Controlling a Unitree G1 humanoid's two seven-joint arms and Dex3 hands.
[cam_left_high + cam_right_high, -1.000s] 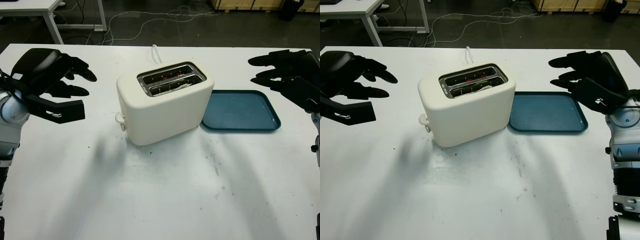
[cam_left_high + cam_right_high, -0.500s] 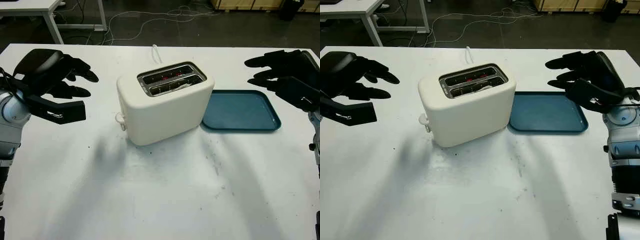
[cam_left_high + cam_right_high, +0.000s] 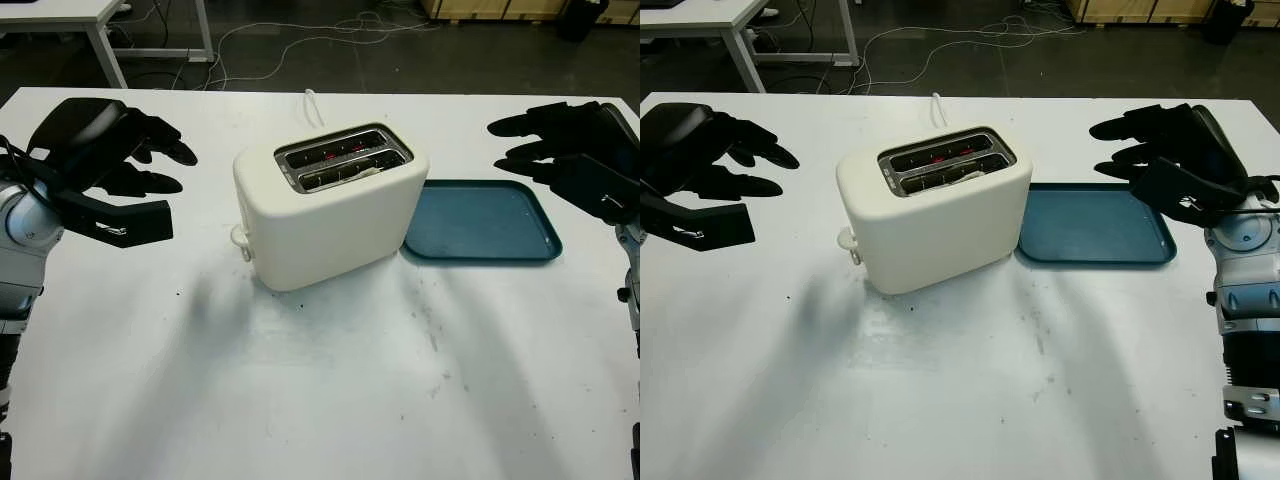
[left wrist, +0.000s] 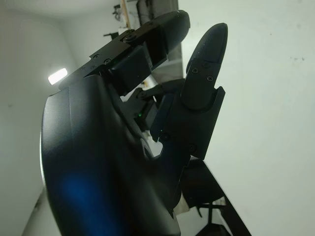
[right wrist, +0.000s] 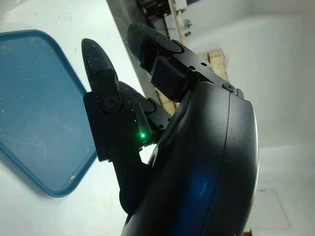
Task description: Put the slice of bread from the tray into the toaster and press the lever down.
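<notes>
A cream two-slot toaster stands mid-table with its lever knob low on its left end. The slots glow red inside, and the near slot holds a pale slice of bread. To its right lies a blue tray with nothing on it. My left hand hovers open above the table to the left of the toaster, clear of it. My right hand is open, raised over the tray's far right edge.
The toaster's white cord runs back off the table's far edge. Beyond it are a dark floor with cables and a white desk's legs. The near half of the white table is bare, with small dark specks.
My right hand has held still. The left hand, toaster and tray stay where they were.
</notes>
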